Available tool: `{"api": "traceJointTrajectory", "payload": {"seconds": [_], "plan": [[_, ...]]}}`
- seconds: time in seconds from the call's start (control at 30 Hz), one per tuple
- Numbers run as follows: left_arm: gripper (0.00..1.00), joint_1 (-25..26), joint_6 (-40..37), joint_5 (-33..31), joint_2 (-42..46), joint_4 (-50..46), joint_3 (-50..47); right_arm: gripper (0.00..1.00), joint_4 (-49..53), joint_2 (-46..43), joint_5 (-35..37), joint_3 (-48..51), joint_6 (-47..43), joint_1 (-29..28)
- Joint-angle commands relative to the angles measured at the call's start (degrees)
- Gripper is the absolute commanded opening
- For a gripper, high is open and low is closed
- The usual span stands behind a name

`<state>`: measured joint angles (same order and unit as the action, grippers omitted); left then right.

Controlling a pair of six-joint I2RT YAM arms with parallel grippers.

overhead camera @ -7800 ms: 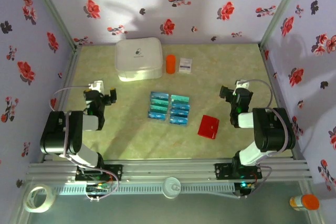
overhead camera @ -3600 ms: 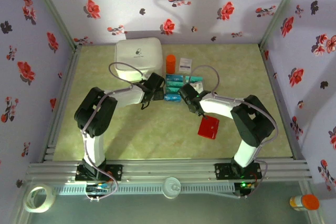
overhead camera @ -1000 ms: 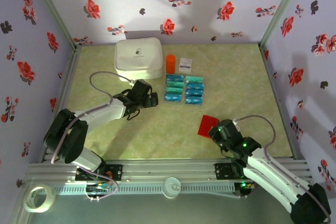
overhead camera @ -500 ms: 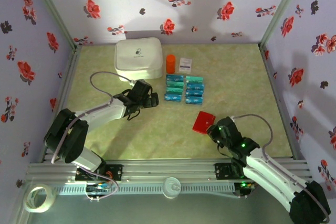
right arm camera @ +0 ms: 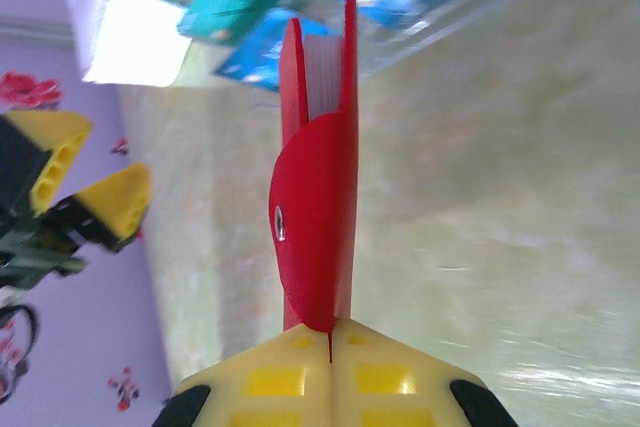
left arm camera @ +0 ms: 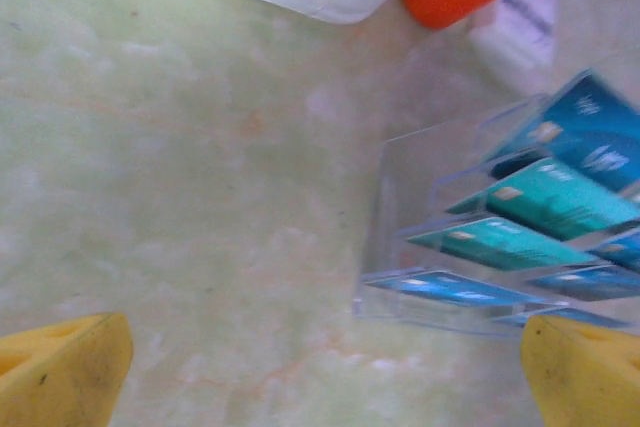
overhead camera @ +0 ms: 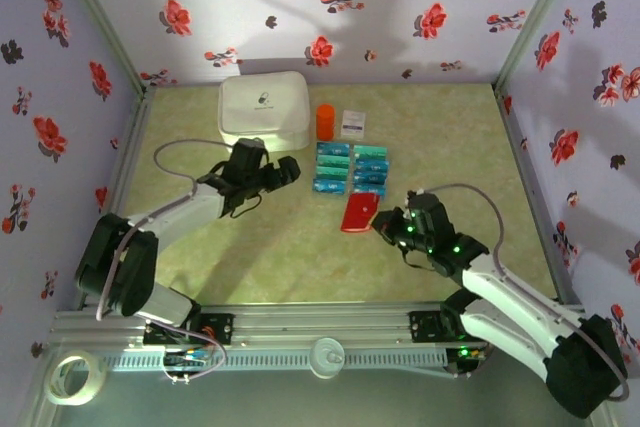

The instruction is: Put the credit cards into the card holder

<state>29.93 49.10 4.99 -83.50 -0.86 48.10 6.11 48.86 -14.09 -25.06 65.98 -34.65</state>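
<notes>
Right pincer [overhead camera: 386, 228]: pressed together; the card holder [overhead camera: 358, 213] is pinched by one edge between its yellow fingertips [right arm camera: 290, 379].
Card holder: a red folding wallet, held out directly ahead of the right pincer. In the right wrist view it is seen edge-on [right arm camera: 318, 207], its two covers slightly parted at the far end. Whether it touches the table [overhead camera: 250, 242] cannot be told.
Credit cards [overhead camera: 350, 169]: teal and blue, set in two rows just beyond the far end of the held card holder. From the left pincer they are seen ahead and to the right [left arm camera: 540, 212], standing tilted in a clear rack [left arm camera: 400, 237].
Left pincer [overhead camera: 290, 171]: spread wide, with nothing between the yellow fingers [left arm camera: 60, 372]; bare table is seen between them.
Other items: a white zip case [overhead camera: 262, 112], an orange cylinder [overhead camera: 325, 121] and a small white packet [overhead camera: 353, 124] are noted beyond the left pincer, on the far side of the cards from the right pincer.
</notes>
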Motion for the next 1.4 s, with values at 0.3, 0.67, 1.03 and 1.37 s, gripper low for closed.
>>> {"api": "traceJointTrajectory", "payload": {"seconds": [0.3,0.67,1.03,1.37], "plan": [[1.0,-3.3,19.9,20.1,3.4,35.9,-10.9,0.0,-16.2,17.6,-4.6,-16.2,-1.3,-7.9],[0.85,-3.3,25.7,21.1,2.2,47.6,-13.7,0.0,-24.4,24.9,-6.9,-19.7,2.2,-9.0],[0.58,-3.4,27.0,23.0,0.0,53.6,-15.1,0.0,-25.2,24.5,-7.1,-18.6,2.6,-9.1],[0.14,-3.9,28.0,23.1,-0.6,56.8,-15.9,0.0,-25.3,25.2,-6.9,-18.0,2.6,-9.1]]}}
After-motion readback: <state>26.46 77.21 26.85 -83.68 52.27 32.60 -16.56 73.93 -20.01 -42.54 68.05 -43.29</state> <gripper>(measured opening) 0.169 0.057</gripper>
